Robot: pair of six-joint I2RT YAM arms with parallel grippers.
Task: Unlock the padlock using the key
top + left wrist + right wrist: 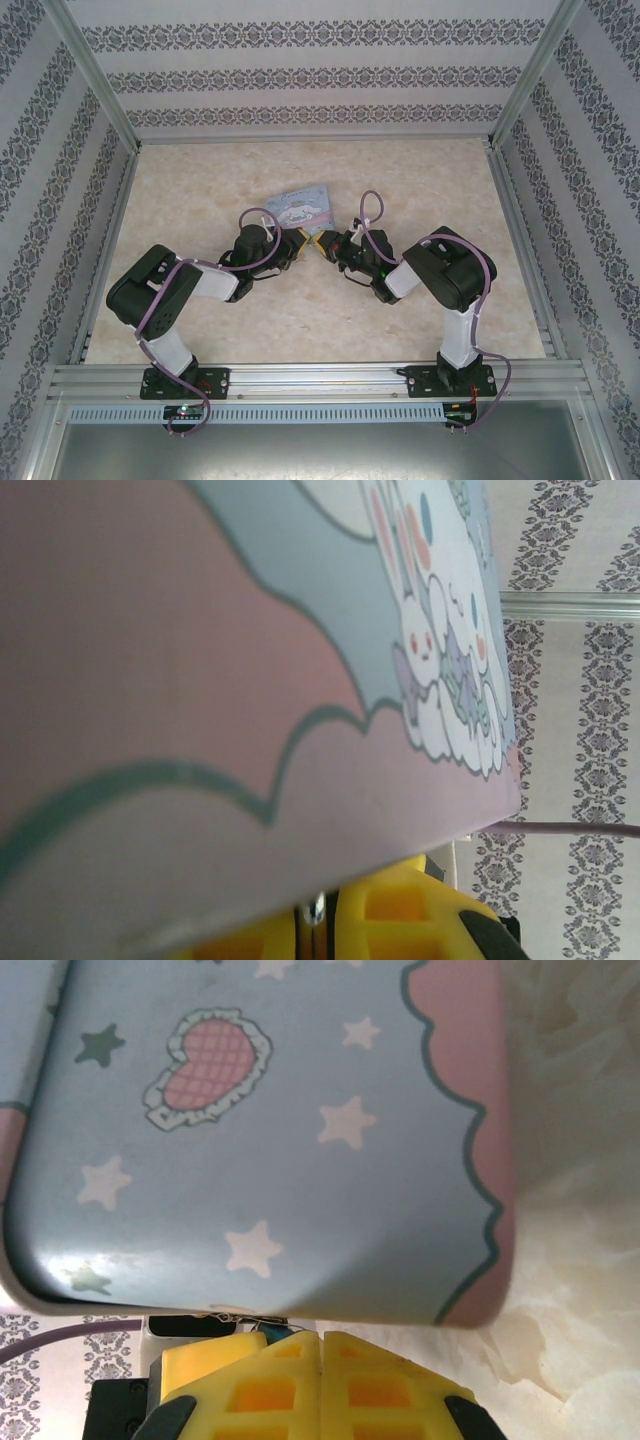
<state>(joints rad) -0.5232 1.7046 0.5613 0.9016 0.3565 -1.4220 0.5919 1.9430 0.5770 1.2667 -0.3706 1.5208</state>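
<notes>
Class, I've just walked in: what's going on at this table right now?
Two robot arms meet tip to tip close beside a cartoon tin. The right gripper is shut, with a bluish bit at its tips, probably the padlock. The left gripper faces it, something silvery between its fingers. Whether the padlock is open cannot be told.

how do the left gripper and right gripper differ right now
The left gripper comes at the tin from the left, the right gripper from the right. The right gripper's yellow fingers are pressed together; the left gripper's show a thin slit, so its state is unclear. The left gripper faces the tin's cartoon animals, the right gripper its stars and heart. Both have yellow fingers close to the tin.
</notes>
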